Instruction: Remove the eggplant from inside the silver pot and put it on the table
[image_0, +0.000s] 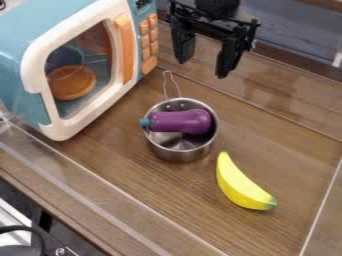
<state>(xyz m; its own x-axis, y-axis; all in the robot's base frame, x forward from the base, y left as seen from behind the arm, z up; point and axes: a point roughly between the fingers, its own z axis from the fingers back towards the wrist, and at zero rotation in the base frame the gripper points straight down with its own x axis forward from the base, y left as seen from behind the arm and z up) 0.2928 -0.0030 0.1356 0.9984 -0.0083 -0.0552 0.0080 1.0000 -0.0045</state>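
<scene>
The light is even and rather bright; small glare shines on the metal pot (181, 148). Fine details look slightly soft.

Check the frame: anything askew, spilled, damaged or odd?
Nothing looks spilled or damaged. The eggplant lies in the silver pot, its green cap at the rim, still to be taken out. The banana lies on the table. The gripper is open, above the table.

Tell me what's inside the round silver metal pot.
Inside the silver metal pot lies a glossy purple eggplant with a green stem cap toward the left rim. Whatever part of the pot's floor is beneath the eggplant can't be seen.
</scene>
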